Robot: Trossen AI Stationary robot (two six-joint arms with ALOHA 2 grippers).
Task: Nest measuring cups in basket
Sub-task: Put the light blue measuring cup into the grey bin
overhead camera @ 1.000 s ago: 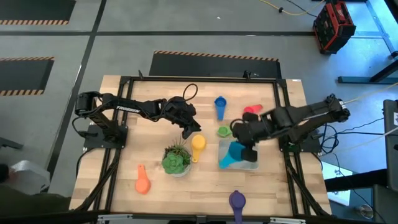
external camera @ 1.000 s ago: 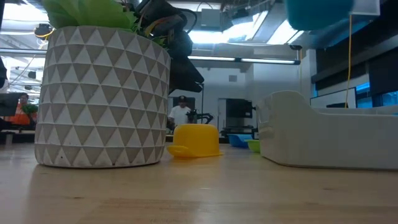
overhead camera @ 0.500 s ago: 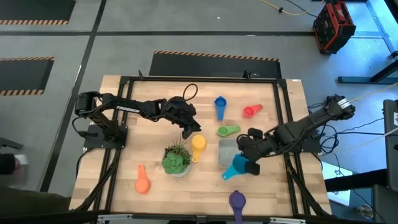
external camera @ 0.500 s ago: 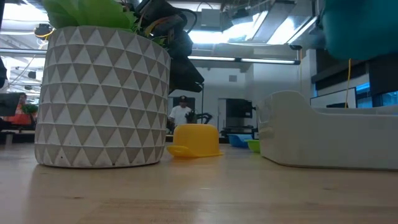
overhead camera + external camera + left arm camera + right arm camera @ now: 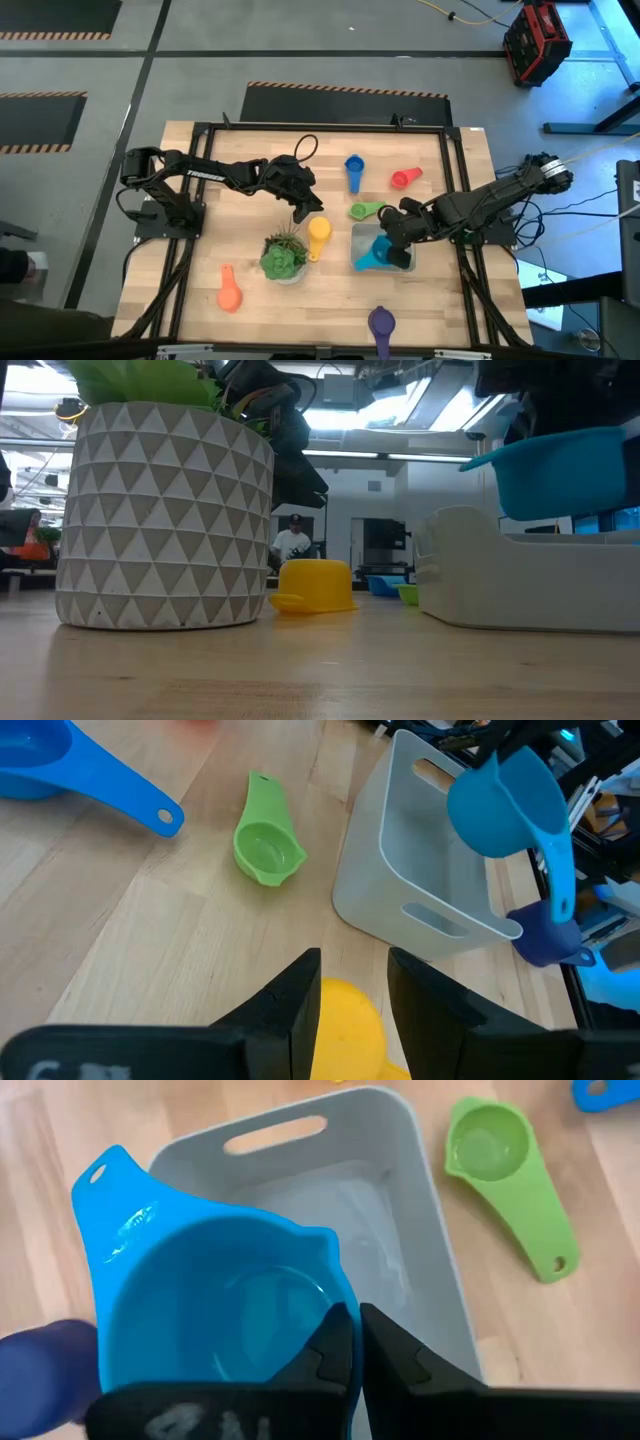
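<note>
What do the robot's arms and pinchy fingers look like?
Both arms are dark, almost black, built from jointed segments. The left arm has white lettering along it and a black cable looping near its wrist. The left gripper has two flat, dark, blocky fingers, and so does the right gripper. Cables trail from the right arm's base.

My right pincer has its two dark fingers pressed together on the rim of the teal cup. The cup sits open side up, its handle with a small hole pointing away over the grey basket, and it covers much of the basket's inside. On the wooden counter just beside the basket lies the green cup. A blurred purple shape shows next to the teal cup.
</note>
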